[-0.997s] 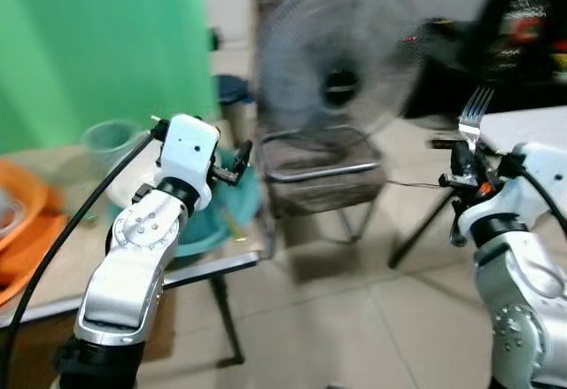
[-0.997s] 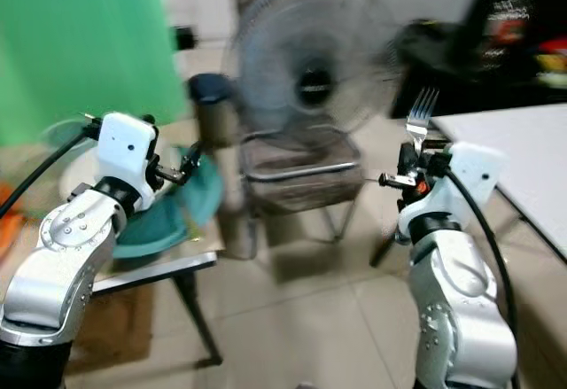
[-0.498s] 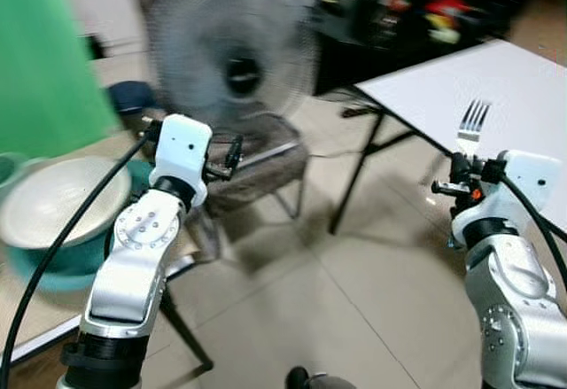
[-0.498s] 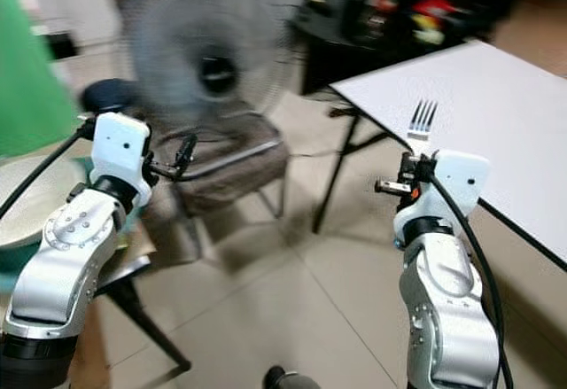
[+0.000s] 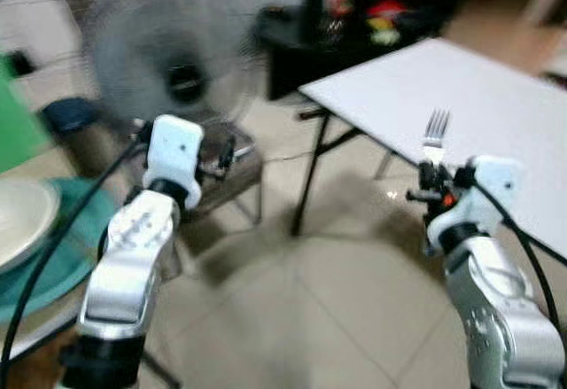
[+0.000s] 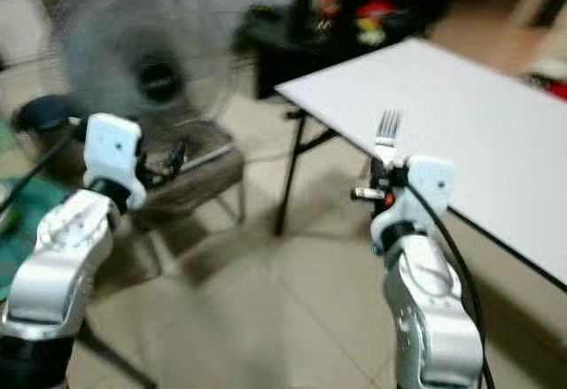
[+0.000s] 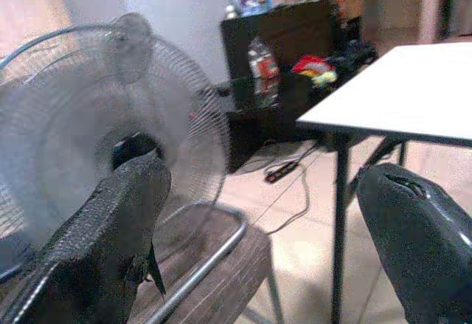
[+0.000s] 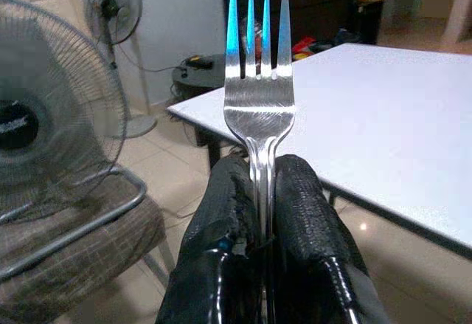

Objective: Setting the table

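Fork (image 8: 257, 110) stands straight up in the right gripper (image 8: 262, 191), its tines pointing to the top of the frame; the two black fingers (image 8: 221, 213) are pressed tight on the handle, one on each side. In the left eye view the fork shows at the right of the frame, just in front of the near edge of the white table (image 5: 496, 97); the table fills the upper right and stands on thin dark legs.

The left gripper (image 5: 226, 154) is at the middle left of the left eye view, held up in the air; in the left wrist view its two black fingers (image 7: 110, 243) are wide apart with nothing between them.

Behind the left gripper stands a big grey fan (image 5: 168, 61) in the upper left; below the fan is a brown chair (image 5: 217, 181) with a metal frame. At the left edge sits a pale bowl (image 5: 19, 221) on something teal (image 5: 49, 260) — part of it is cut off by the frame.

At the top middle is a dark shelf (image 5: 354, 26) with red and yellow things on it; they are too blurry to tell apart. The floor (image 5: 301, 318) is pale tile — the whole head view is a bit blurred.
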Available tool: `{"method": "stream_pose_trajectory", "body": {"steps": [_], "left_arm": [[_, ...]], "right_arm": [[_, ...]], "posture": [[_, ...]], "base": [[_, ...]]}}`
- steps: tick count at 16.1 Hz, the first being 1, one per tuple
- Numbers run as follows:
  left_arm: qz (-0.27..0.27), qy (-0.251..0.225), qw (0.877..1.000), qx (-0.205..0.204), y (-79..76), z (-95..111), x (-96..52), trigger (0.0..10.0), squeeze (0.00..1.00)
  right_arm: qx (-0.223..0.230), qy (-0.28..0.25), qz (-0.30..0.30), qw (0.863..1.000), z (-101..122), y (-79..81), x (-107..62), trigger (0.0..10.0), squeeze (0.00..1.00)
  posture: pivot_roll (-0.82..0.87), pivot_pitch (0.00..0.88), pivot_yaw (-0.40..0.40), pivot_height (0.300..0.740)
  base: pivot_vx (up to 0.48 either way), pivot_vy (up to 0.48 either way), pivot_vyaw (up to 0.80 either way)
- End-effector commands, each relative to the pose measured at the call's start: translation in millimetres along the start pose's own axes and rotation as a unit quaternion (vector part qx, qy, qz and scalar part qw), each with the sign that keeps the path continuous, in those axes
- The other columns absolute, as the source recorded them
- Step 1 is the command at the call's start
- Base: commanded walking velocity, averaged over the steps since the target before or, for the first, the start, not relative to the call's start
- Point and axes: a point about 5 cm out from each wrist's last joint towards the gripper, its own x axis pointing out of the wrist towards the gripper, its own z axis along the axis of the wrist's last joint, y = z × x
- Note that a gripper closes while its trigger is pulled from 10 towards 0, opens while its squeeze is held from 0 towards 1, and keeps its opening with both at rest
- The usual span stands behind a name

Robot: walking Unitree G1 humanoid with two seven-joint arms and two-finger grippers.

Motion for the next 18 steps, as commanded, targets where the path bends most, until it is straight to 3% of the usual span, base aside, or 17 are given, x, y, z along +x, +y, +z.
{"method": "stream_pose_trajectory", "body": {"steps": [1,18], "left_arm": [[-0.005,-0.005,1.000,0.001,-2.1,2.8,1.0,10.0,0.00],[-0.012,-0.004,1.000,0.004,-1.3,3.0,4.6,10.0,0.00]], "right_arm": [[0.001,-0.003,0.003,1.000,1.9,-0.7,1.5,10.0,0.00],[0.001,0.009,-0.013,1.000,-0.2,-5.9,5.6,10.0,0.00]], "posture": [[0.00,0.000,-0.035,0.740],[0.00,0.000,-0.037,0.740]], "base": [[0.304,0.000,0.00],[0.371,0.000,0.00]]}}
